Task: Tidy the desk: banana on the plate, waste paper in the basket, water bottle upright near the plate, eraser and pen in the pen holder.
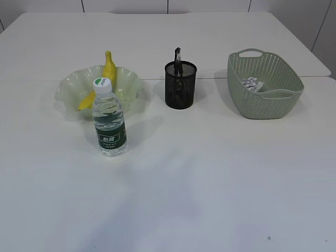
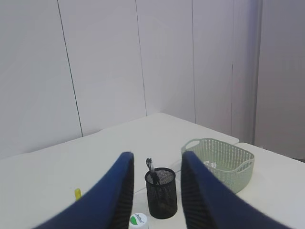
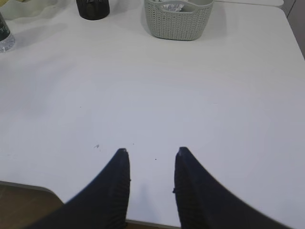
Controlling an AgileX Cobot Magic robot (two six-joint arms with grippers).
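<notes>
The yellow banana (image 1: 107,73) lies in the pale-green plate (image 1: 68,89). Just in front of the plate the water bottle (image 1: 109,118) stands upright. A pen (image 1: 178,55) sticks out of the black mesh pen holder (image 1: 180,84). The waste paper (image 1: 252,83) sits inside the sage-green basket (image 1: 264,86). The eraser is hidden. Neither gripper shows in the exterior view. My left gripper (image 2: 157,153) hangs open and empty, high above the bottle cap (image 2: 138,221), facing the pen holder (image 2: 161,193). My right gripper (image 3: 152,150) is open and empty over the desk's near edge.
The white desk (image 1: 210,173) spreads out in front of the objects. In the right wrist view its near edge (image 3: 28,186) runs just under the fingers, and the basket (image 3: 178,21) stands far ahead. A seam crosses the desk behind the pen holder.
</notes>
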